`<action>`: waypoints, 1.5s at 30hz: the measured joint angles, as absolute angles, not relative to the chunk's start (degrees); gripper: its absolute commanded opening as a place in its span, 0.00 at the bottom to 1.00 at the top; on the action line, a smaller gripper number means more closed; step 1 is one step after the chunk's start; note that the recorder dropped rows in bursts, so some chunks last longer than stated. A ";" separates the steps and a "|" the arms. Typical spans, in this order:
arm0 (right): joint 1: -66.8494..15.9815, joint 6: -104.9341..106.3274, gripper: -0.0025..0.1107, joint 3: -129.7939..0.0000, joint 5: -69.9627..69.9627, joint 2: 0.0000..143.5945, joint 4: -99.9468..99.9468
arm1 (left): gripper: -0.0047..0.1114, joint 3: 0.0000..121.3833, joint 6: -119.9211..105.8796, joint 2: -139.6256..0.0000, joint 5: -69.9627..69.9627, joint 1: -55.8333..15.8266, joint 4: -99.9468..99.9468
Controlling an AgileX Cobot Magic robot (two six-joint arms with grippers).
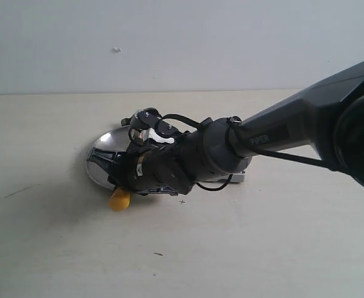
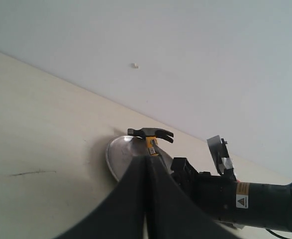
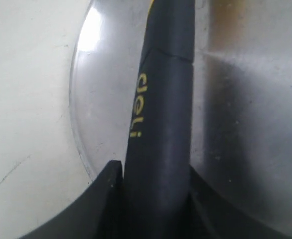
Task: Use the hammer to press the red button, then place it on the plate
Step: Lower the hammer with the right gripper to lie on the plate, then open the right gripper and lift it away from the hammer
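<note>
The hammer (image 3: 160, 124) lies across the silver plate (image 3: 235, 124), its black handle running between the fingers of my right gripper (image 3: 155, 172). The jaws stand close on either side of the handle, with a thin pale sliver showing along one finger. In the exterior view the right gripper (image 1: 130, 171) is low over the plate (image 1: 101, 155), and the hammer's yellow end (image 1: 119, 199) sticks out past the rim. The left wrist view shows the hammer head (image 2: 150, 133) at the plate's (image 2: 118, 152) far side. My left gripper (image 2: 147, 159) is shut and empty, away from the plate. The red button is hidden.
The right arm (image 1: 281, 133) reaches in from the right across the pale table (image 1: 262, 248). A small grey piece (image 1: 238, 177) shows under the arm. A plain wall (image 1: 169, 43) stands behind the table's far edge.
</note>
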State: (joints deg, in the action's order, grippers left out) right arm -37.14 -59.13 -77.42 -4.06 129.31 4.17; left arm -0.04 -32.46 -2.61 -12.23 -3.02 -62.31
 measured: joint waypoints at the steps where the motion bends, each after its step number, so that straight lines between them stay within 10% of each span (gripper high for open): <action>1: -37.14 -58.99 0.38 -77.42 -4.06 129.31 4.17 | 0.04 -0.04 -32.46 -2.61 -12.23 -3.02 -62.31; 45: -36.10 -54.79 0.40 -77.97 6.78 125.07 8.16 | 0.04 -0.04 -32.46 -2.61 -12.23 -3.02 -62.31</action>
State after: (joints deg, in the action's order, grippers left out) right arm -36.10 -54.79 -77.97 6.78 125.07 8.16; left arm -0.04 -32.46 -2.61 -12.23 -3.02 -62.31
